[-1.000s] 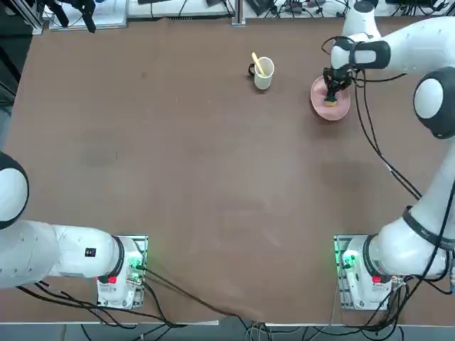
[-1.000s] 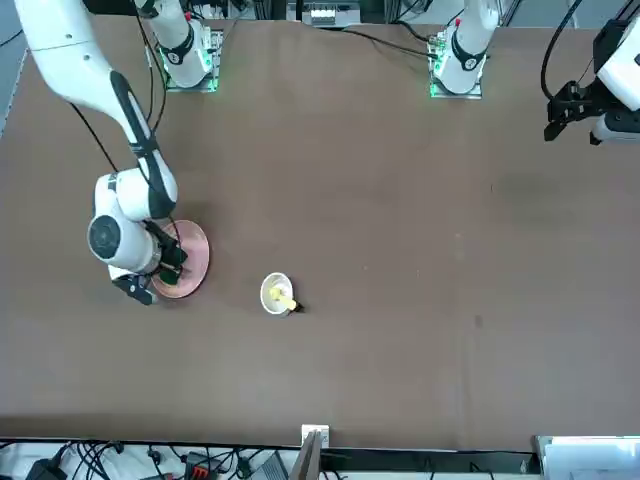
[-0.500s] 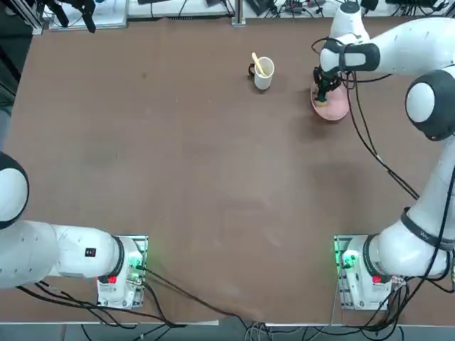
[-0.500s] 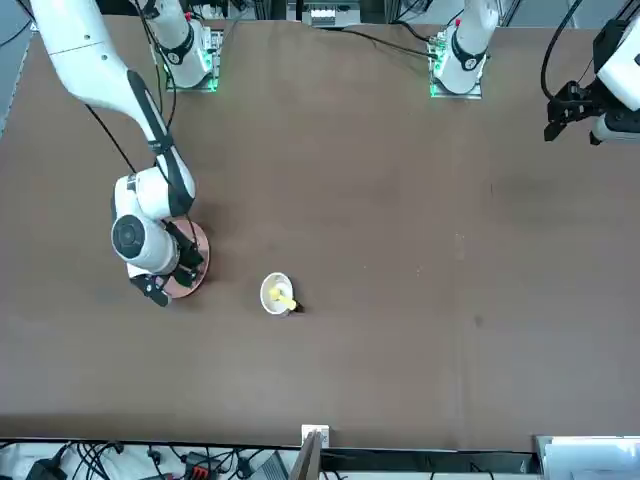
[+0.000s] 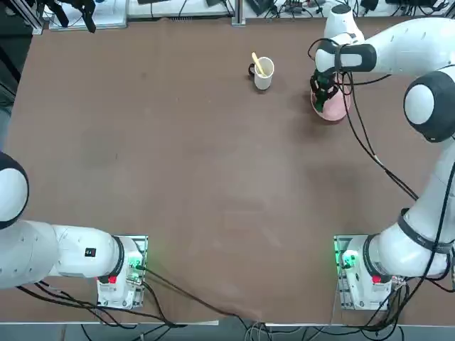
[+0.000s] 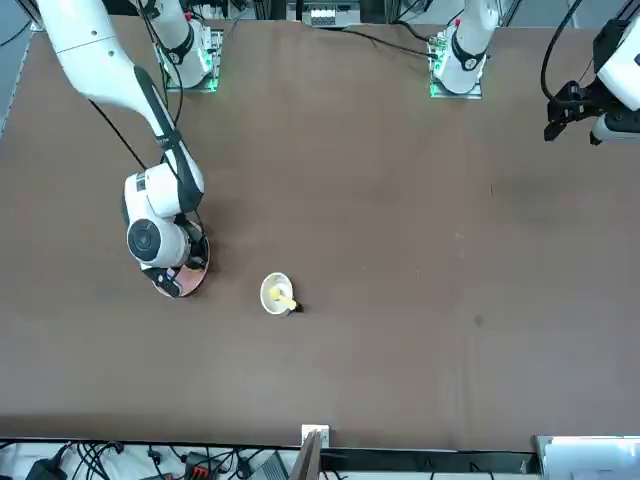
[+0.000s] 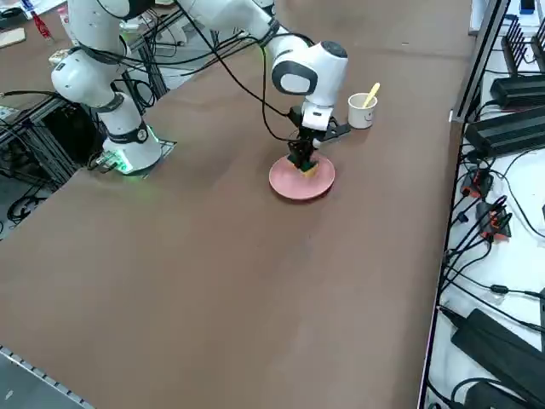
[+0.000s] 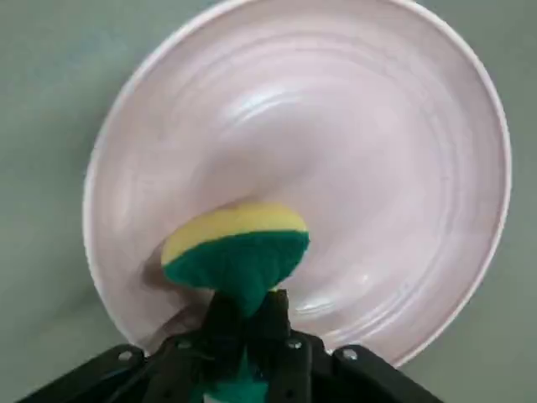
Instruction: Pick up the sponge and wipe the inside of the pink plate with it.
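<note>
We have the sponge (image 8: 239,252) pinched between the fingers (image 8: 273,323) of the right gripper (image 8: 247,311), the tips squeezing its green side so that it bunches up where they grip. The yellow foam layer faces away from the fingers and lies over the inside of the pink plate (image 8: 361,168), within its raised rim; from our wrist view we cannot tell how firmly the foam presses on the surface. Some of the green shows on the near side of the fingers too. Seen from overhead, the right arm (image 5: 398,53) reaches across the right half of the table (image 5: 192,163) to the plate, which lies flat near the far edge, and the gripper covers part of it. From our right side view, a bit of yellow shows beneath the gripper, over the plate, whose pale pink surface is plain. Near the plate, but apart from it, we see a white mug (image 7: 362,111) with a dark handle, standing upright on the brown tabletop. A pale yellow utensil (image 7: 372,94) leans inside the mug, its end sticking out above the rim.
</note>
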### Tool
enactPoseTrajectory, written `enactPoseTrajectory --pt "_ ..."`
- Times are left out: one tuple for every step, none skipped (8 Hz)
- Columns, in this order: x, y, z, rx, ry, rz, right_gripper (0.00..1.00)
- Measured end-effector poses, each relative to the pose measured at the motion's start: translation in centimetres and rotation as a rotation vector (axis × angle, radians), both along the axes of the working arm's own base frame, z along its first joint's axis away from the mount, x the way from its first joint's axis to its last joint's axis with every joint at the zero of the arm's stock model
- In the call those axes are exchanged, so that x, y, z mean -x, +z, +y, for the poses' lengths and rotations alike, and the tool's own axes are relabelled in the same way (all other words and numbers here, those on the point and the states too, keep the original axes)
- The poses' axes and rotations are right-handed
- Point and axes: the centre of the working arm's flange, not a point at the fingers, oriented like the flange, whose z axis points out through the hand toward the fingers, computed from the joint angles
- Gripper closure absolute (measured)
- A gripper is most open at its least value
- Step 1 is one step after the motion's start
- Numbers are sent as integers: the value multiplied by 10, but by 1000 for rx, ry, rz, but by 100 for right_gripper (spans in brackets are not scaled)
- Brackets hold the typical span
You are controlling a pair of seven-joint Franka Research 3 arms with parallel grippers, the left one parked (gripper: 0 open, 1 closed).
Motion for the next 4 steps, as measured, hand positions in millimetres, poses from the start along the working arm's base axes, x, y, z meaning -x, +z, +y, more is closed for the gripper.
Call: enactPoseTrajectory --pt "2 -1 -4 3 -6 10 93" --pt "7 -1 -12 4 -8 25 93" --pt "12 -2 -21 4 -1 43 93" --pt "18 -3 -32 0 13 60 93"
